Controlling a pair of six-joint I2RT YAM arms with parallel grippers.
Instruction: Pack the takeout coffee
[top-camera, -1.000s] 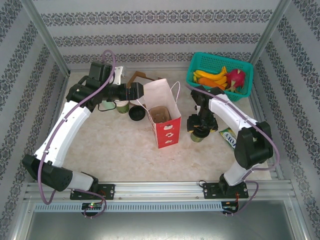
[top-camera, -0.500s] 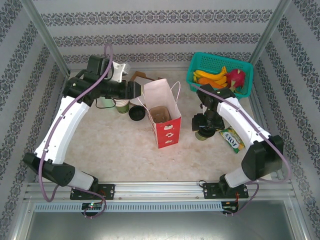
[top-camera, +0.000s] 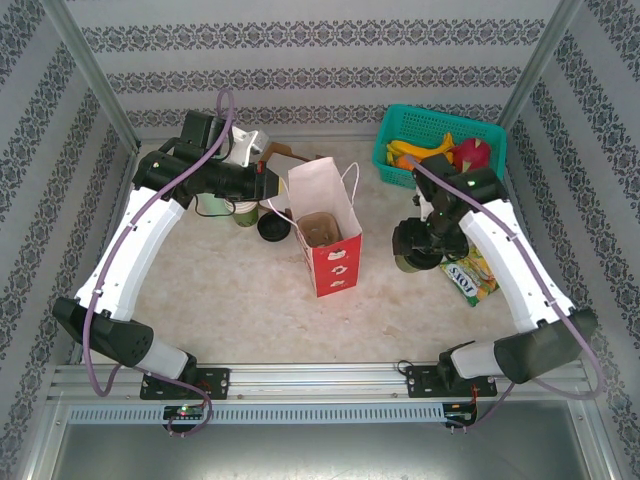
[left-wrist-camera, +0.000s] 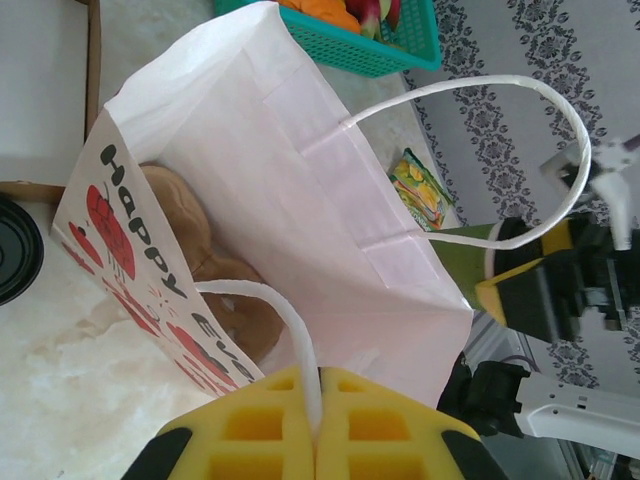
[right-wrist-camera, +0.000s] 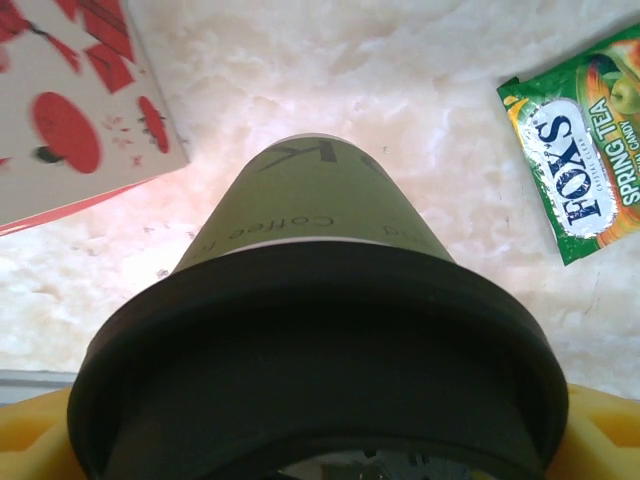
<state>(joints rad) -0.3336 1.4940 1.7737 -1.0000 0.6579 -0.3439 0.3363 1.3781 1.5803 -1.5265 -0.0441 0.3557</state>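
Takeout coffee, gripped by the right claw, has just been raised from the counter. The bag handle is pinched by the left claw; bagging is expected next.

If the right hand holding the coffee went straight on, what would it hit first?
Hard to say; the cup bottom faces the bare tabletop between the paper bag and candy packet; height unclear.

Right arm swings outward
The right pincer carried the takeout coffee slightly rightward, uncovering the candy packet.
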